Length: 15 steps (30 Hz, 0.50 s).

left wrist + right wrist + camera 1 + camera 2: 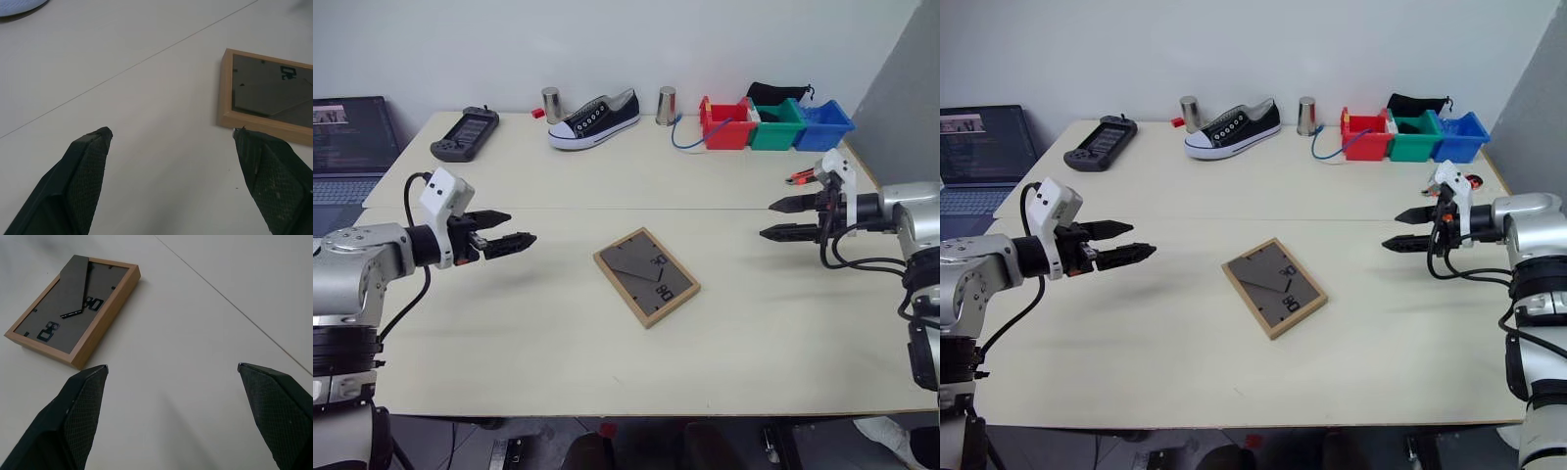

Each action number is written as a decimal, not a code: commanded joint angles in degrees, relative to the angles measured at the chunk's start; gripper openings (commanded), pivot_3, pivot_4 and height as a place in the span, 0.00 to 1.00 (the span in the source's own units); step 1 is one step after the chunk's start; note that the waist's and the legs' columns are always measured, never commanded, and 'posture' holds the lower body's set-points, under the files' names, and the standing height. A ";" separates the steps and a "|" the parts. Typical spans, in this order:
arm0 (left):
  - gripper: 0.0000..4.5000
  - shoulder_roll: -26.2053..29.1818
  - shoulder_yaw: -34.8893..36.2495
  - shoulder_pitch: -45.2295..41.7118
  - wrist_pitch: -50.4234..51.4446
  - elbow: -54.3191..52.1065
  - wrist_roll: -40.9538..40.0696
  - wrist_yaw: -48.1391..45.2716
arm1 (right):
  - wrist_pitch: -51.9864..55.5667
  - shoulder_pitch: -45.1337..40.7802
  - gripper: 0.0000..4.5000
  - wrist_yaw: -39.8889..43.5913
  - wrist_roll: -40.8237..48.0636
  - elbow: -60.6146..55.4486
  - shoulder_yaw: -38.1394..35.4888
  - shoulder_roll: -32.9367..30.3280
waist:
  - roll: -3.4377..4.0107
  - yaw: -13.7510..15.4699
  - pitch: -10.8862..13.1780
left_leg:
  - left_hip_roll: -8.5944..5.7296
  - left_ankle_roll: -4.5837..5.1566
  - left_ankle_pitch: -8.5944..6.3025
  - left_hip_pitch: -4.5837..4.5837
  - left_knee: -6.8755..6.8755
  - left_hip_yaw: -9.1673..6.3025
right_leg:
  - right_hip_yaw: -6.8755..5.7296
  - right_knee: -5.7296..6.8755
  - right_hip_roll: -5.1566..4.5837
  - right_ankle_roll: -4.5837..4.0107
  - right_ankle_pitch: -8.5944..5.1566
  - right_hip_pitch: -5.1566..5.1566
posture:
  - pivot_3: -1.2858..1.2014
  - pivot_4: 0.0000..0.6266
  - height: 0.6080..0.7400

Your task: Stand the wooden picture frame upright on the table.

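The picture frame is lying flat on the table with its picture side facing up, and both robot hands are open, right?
Not quite: the wooden picture frame lies flat on the table back side up, its dark grey back and stand showing in the right wrist view. Both the left gripper and right gripper are open.

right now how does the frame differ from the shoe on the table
The frame lies flat, back side up, near the table's middle; the shoe sits upright on its sole at the far edge. The frame is a light-wood rectangle with a dark grey back; the shoe is black with a white sole. Both rest apart from either pincer.
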 commanded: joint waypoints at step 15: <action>0.94 0.63 -0.25 1.26 -2.18 -2.43 0.73 -0.04 | 1.67 0.30 1.00 0.45 0.91 -5.45 -0.90 -0.72 | 0.00 0.02 0.00 | 0.00 0.00 0.00 0.00 0.00 0.00 | -0.01 0.00 0.00 0.00 0.00 0.00 | 0.52 0.24 1.00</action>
